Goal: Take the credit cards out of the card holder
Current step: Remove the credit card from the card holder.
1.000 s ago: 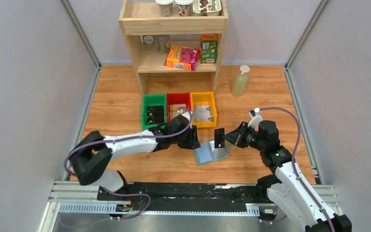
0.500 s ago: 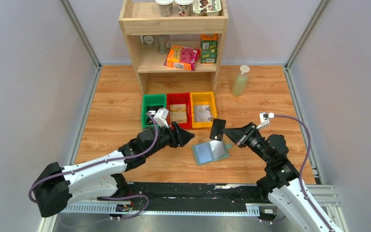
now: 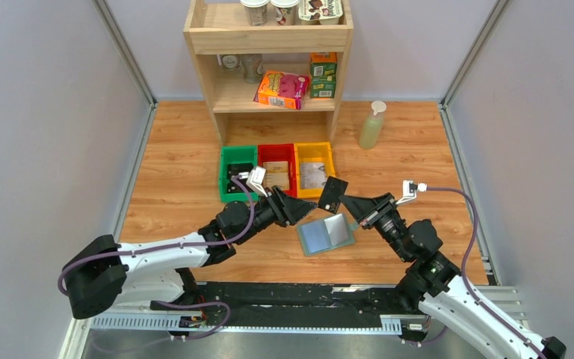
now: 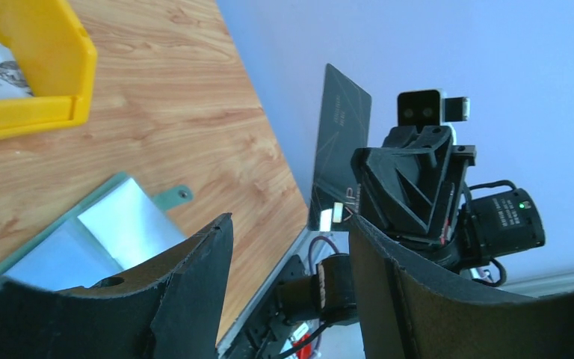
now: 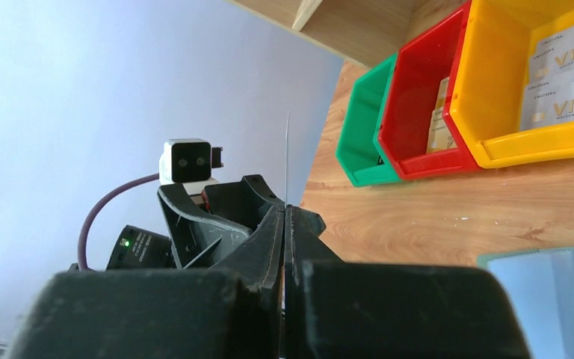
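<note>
The card holder [image 3: 327, 233] lies open on the wooden table, its pale blue-grey inside facing up; it also shows in the left wrist view [image 4: 112, 224] and at the lower right of the right wrist view [image 5: 553, 288]. My right gripper [image 3: 347, 201] is shut on a black credit card [image 3: 332, 194] and holds it in the air above the holder's far edge. The card faces the left wrist camera [image 4: 339, 149] and shows edge-on in the right wrist view [image 5: 287, 161]. My left gripper [image 3: 308, 212] is open and empty, just left of the holder, pointing at the card.
Green [image 3: 238, 172], red [image 3: 276, 168] and yellow [image 3: 315, 168] bins with cards inside stand behind the holder. A wooden shelf [image 3: 269, 45] with boxes and cups stands at the back. A spray bottle [image 3: 371, 126] stands at the back right.
My right gripper lifted the black card up off the holder and a little to the left. My left arm let go of the holder's left edge, drew back and swung round toward the card.
</note>
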